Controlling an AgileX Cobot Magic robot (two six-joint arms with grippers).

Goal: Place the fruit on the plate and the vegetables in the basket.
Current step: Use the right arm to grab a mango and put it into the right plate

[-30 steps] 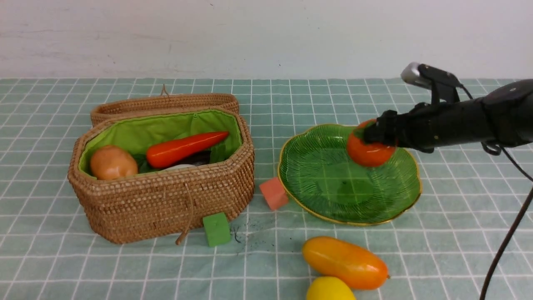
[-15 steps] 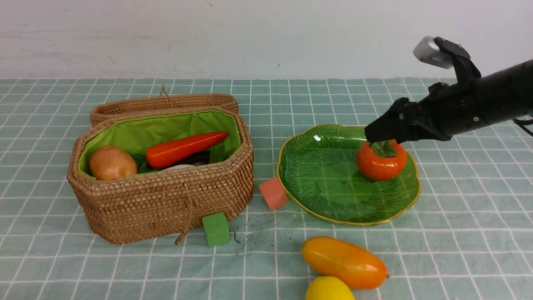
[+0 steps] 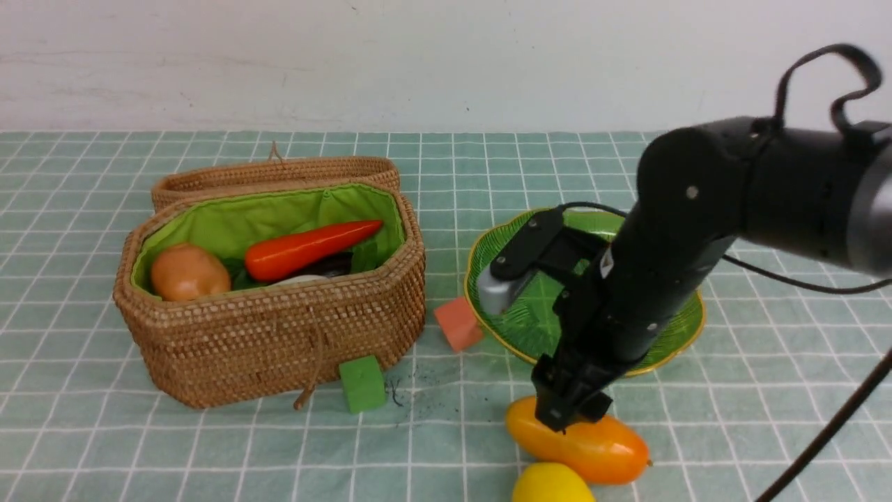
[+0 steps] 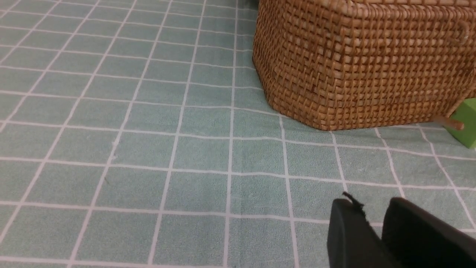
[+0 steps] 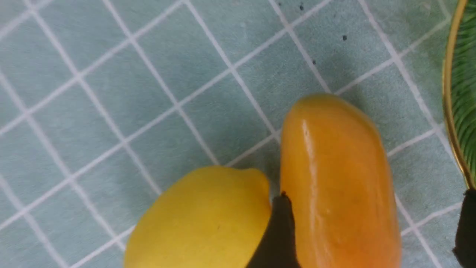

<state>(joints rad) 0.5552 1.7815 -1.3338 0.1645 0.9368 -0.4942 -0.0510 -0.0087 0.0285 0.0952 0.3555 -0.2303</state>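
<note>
An orange-yellow mango (image 3: 599, 446) (image 5: 334, 167) and a yellow lemon (image 3: 550, 486) (image 5: 200, 219) lie side by side on the cloth near the front edge. My right gripper (image 3: 568, 416) (image 5: 373, 208) is open and points down over the mango, one finger between the two fruits and the other by the plate's rim. The green plate (image 3: 679, 321) (image 5: 463, 93) is mostly hidden behind the right arm. The wicker basket (image 3: 279, 335) (image 4: 364, 63) holds a carrot (image 3: 306, 249), a potato (image 3: 189, 272) and a partly hidden white radish (image 3: 296, 280). My left gripper (image 4: 372, 203) is partly open, empty, low over the cloth.
A green cube (image 3: 362, 383) (image 4: 466, 123) sits by the basket's front corner beside its cord loop. A salmon cube (image 3: 458, 324) lies between basket and plate. The right arm's cable hangs at the far right.
My right gripper let the persimmon go onto the plate, lifted, then swung forward and down to straddle the mango. The arm now hides the persimmon. The left arm has not moved.
</note>
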